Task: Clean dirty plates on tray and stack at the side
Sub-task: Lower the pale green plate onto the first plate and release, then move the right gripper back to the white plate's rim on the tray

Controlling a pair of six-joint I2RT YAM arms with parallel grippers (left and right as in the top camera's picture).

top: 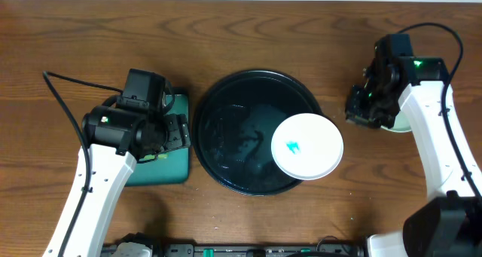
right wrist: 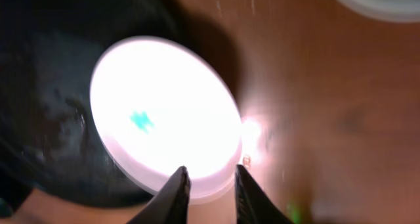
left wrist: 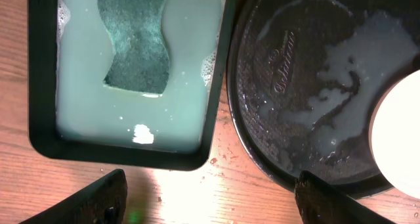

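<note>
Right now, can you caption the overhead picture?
Teal-smeared white plate overhanging the rim of the black tray, awaiting cleaning.

the overhead camera looked straight down on the whole counter (top: 241, 16) from well above. the left wrist camera faced down, close over the teal tray (left wrist: 41, 86) and the left edge of the black tray (left wrist: 275, 53). the right wrist camera sat near the white plate (right wrist: 164, 112), its picture blurred. all three views shared the black tray.
</note>
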